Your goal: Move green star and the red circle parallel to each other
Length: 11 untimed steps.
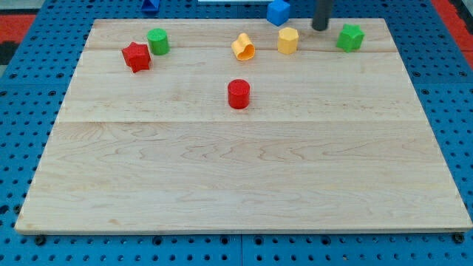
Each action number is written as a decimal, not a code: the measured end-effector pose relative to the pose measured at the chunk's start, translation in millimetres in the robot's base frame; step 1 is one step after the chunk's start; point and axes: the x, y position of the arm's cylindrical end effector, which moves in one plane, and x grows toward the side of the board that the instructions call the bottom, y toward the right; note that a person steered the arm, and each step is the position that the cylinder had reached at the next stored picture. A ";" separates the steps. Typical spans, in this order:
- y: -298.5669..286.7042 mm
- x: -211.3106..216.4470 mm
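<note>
The green star [350, 37] lies near the view's top right of the wooden board [244, 185]. The red circle [239, 94] stands near the board's middle, below and left of the star. My tip [319, 28] rests at the board's top edge, just left of the green star and right of the yellow hexagon, touching neither.
A yellow hexagon [287, 41] and a yellow heart [243, 47] lie at the top centre. A red star [136, 57] and a green circle [158, 41] sit at the top left. A blue block [278, 12] lies at the top edge, another blue block [150, 4] off the board.
</note>
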 end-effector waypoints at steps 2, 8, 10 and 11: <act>67.1 6.1; -16.5 138.2; -171.1 134.3; -254.8 138.2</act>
